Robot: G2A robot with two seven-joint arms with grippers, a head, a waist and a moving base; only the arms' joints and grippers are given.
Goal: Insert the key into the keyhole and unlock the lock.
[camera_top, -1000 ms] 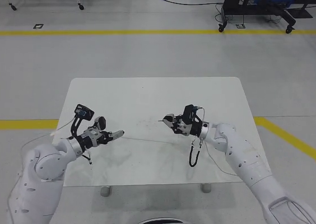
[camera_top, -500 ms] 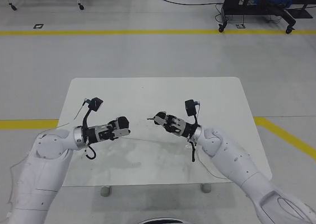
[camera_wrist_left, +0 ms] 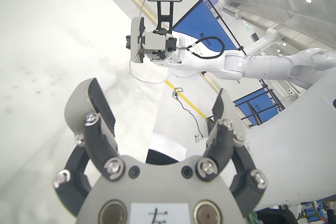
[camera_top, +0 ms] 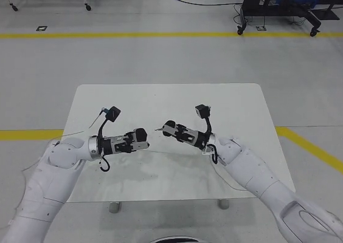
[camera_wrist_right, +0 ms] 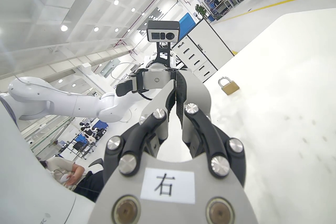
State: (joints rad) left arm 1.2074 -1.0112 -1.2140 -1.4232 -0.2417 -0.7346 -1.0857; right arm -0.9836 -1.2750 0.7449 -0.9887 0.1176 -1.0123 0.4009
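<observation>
Meeting over the middle of the one white desk (camera_top: pixel 232 103), the two arms point at each other in the top view. The left tool (camera_top: pixel 142 138) and the right tool (camera_top: pixel 163 129) stand tip to tip, near but apart, with the right one slightly farther from the robot. In the left wrist view, the left tool's two fingers are spread wide with nothing between them. Beyond them the right tool faces it, held above the desk with one small metal key (camera_wrist_left: pixel 137 52) pinched between its fingers. In the right wrist view, the right tool's two fingers are pressed together and the left tool is straight ahead of it. One brass lock (camera_wrist_right: pixel 227 86) with a silver shackle lies flat on the desk, off to one side and well apart from both tools.
</observation>
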